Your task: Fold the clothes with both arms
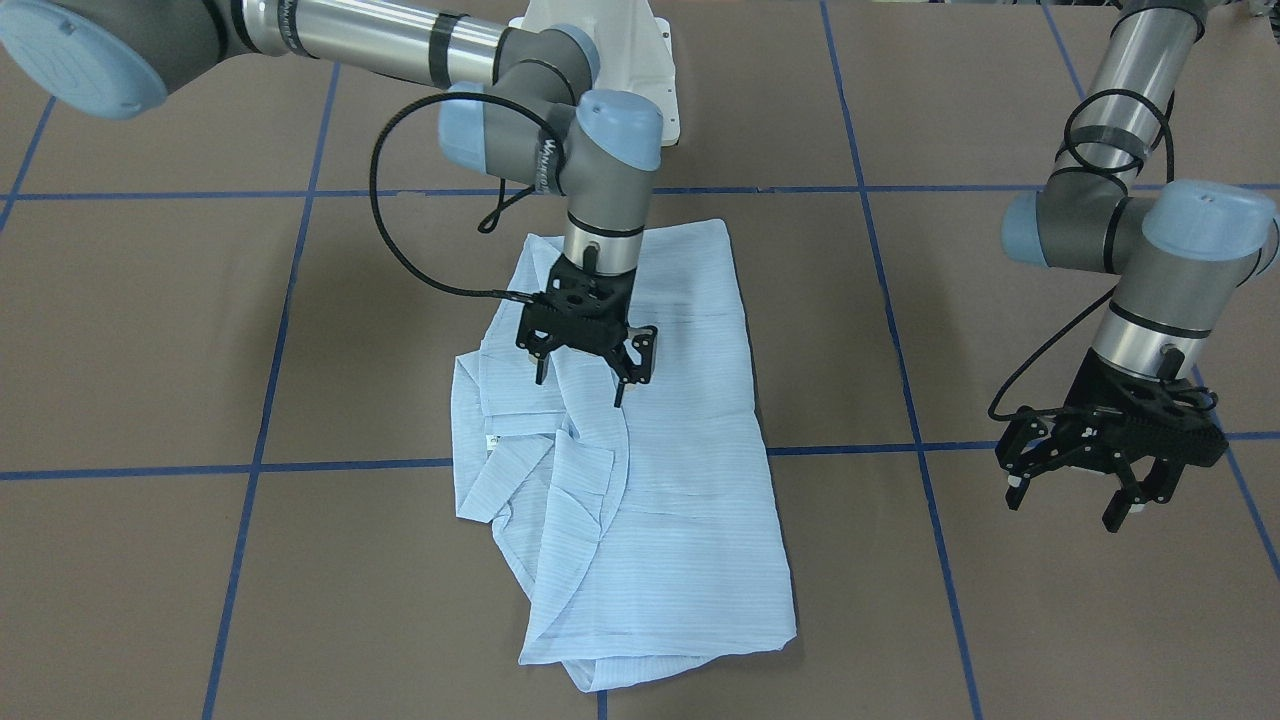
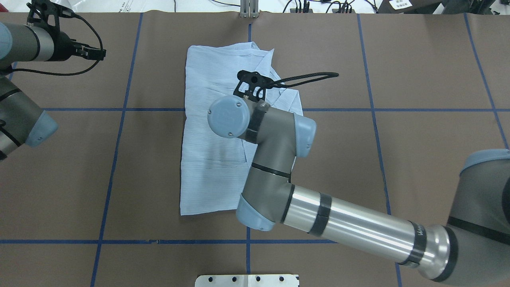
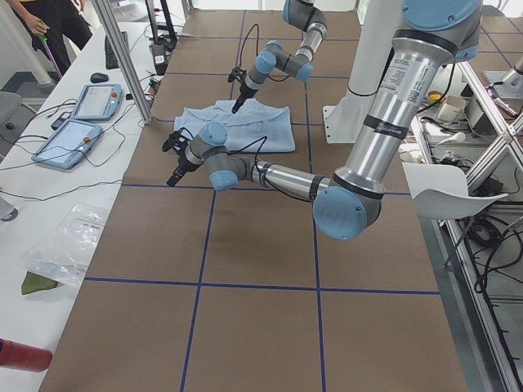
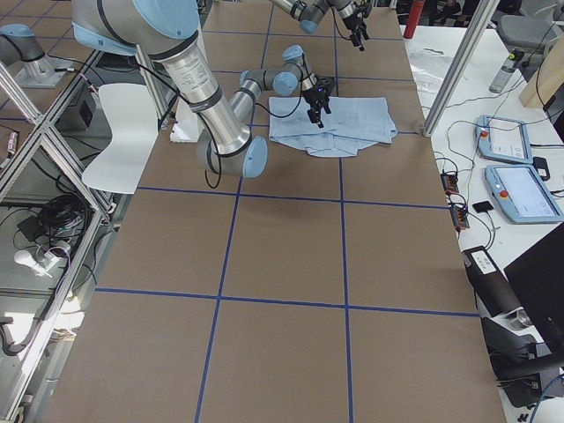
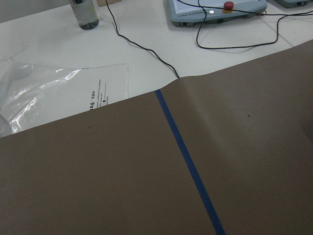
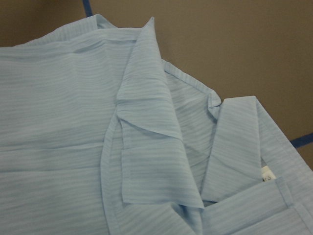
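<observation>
The pale blue striped shirt (image 1: 670, 480) lies on the brown table, folded lengthwise into a long strip, with loose flaps and the collar bunched on one side. It also shows in the overhead view (image 2: 207, 131) and fills the right wrist view (image 6: 73, 122), where the collar's white label (image 6: 265, 174) shows. My right gripper (image 1: 583, 385) hangs open and empty just above the shirt near the collar folds. My left gripper (image 1: 1070, 505) is open and empty, well off to the side of the shirt above bare table; in the overhead view it (image 2: 97, 53) is at the far left corner.
Blue tape lines (image 1: 280, 330) grid the brown table cover. The white pedestal base (image 1: 620, 50) stands behind the shirt. Past the table's far edge lie a clear plastic bag (image 5: 54, 98), a bottle (image 5: 84, 12), cables and teach pendants (image 3: 78, 122).
</observation>
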Tool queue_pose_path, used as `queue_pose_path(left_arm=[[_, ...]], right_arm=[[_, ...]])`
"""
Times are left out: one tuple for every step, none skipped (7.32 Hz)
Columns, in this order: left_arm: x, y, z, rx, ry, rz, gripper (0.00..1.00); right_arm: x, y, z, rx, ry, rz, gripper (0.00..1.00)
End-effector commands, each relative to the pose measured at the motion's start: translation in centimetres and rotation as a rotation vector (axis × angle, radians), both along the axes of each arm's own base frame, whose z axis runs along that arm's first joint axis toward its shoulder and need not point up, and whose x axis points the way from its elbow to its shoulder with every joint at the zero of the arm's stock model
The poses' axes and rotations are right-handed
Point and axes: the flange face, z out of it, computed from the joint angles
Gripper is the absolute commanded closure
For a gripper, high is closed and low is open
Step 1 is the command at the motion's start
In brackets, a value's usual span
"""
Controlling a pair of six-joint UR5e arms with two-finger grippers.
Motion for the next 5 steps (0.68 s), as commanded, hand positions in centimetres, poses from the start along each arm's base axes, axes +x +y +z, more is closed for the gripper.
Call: queue_pose_path(left_arm=[[0.0,0.1,0.2,-0.004,0.001,0.005,0.0],[0.0,0.1,0.2,-0.004,0.001,0.005,0.0],[-0.1,0.2,0.5,-0.007,-0.002,0.004,0.0],[-0.1,0.2,0.5,-0.007,-0.002,0.004,0.0],[-0.1,0.2,0.6,-0.009,-0.002,0.004,0.0]], right_arm=[[-3.0,-2.5,0.3,-0.008,0.121,-0.136,0.0],[-4.0,-2.9,1.3,-0.023,0.162,-0.198,0.0],[-5.0,-3.3,0.1,-0.037,0.168,-0.21,0.0],[-5.5,-3.4,0.3,-0.053,0.176,-0.221,0.0],[-5.5,-3.3,0.5,-0.046,0.188,-0.245,0.0]])
